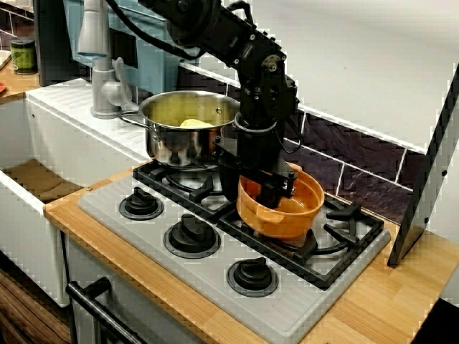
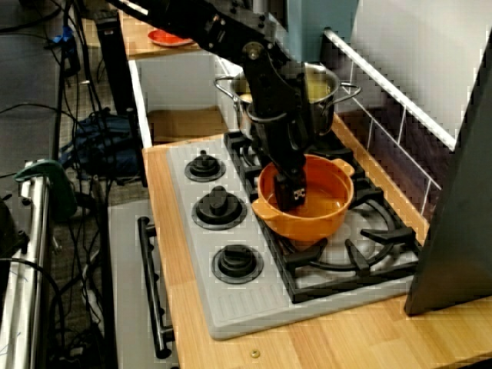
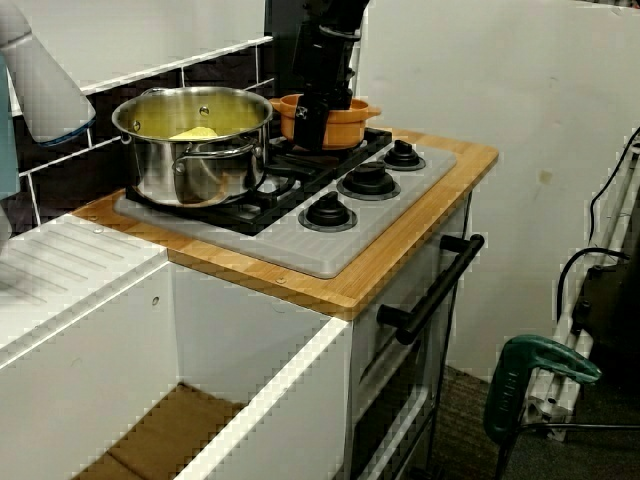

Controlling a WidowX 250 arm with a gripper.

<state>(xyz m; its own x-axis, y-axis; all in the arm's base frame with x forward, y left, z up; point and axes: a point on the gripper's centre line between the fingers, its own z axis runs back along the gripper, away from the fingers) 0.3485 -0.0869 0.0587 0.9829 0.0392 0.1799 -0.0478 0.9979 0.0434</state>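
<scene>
- Wooden countertop (image 1: 373, 308) along the bottom of the front view, closest thing. What's on it?
- Grey hob (image 1: 215, 279), centre frame, with a black grate (image 1: 344, 215) over the burners.
- Arm?
- Black arm (image 1: 215, 29) comes down from the top edge, passing right beside the steel pot (image 1: 179, 143) at upper left of centre.
- What's it at?
- Orange pot (image 1: 280, 218), sitting on the grate just right of centre. It's near the steel pot, and the view from the sink side shows no gap between them.
- Gripper state?
- Gripper (image 1: 276, 192) sits low inside the orange pot, close to the rim on the knob side. The jaws are partly in view at the rim, but I cannot tell if it's clamped on the wall or loose.
- Small stuff?
- Three black knobs (image 1: 191, 236) in a row at lower left. Yellow lump (image 1: 195, 123) in the steel pot.
- Risks?
- My read: if it's holding by one wall only, the pot would hang lopsided and could tilt, slip or snag on the grate prongs. The arm is also tight against the steel pot, so a sideways swing could knock it.
</scene>
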